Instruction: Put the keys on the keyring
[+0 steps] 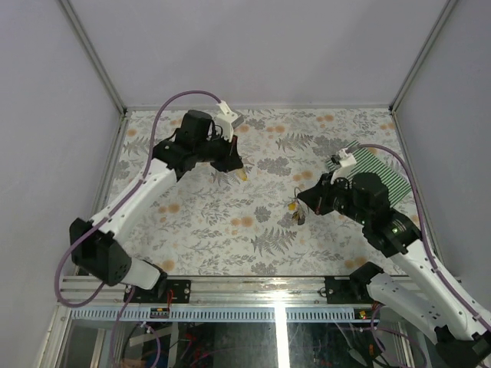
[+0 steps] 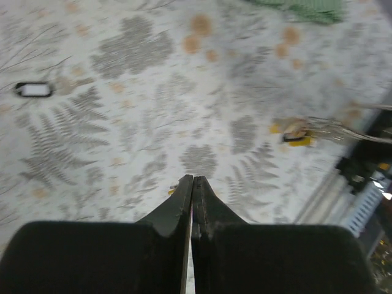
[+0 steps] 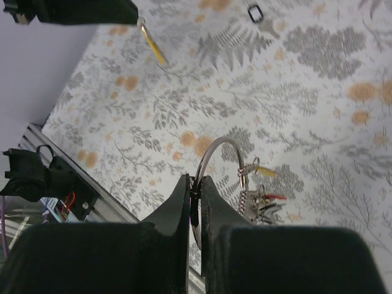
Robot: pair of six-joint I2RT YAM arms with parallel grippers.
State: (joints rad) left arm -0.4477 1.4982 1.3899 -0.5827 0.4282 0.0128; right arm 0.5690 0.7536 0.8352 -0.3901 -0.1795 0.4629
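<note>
My right gripper [image 3: 196,180] is shut on the thin silver keyring [image 3: 215,149] and holds it upright above the floral table. Several keys [image 3: 264,201] with yellow, red and dark heads hang from the ring on its right side. In the top view this gripper [image 1: 302,201] sits at centre right with the key bunch [image 1: 296,215] at its tip. My left gripper [image 1: 235,166] is shut on a yellow-headed key [image 1: 242,175] at the upper centre. That key [image 3: 152,44] shows in the right wrist view, hanging from the left fingers. In the left wrist view only a yellow sliver [image 2: 171,191] shows beside the shut fingertips [image 2: 185,184].
A small dark oval loop [image 2: 33,89] lies on the table at the far side; it also shows in the right wrist view [image 3: 255,12]. A green striped cloth [image 1: 377,172] lies at the right edge. The table's metal front rail [image 1: 268,285] runs along the near side.
</note>
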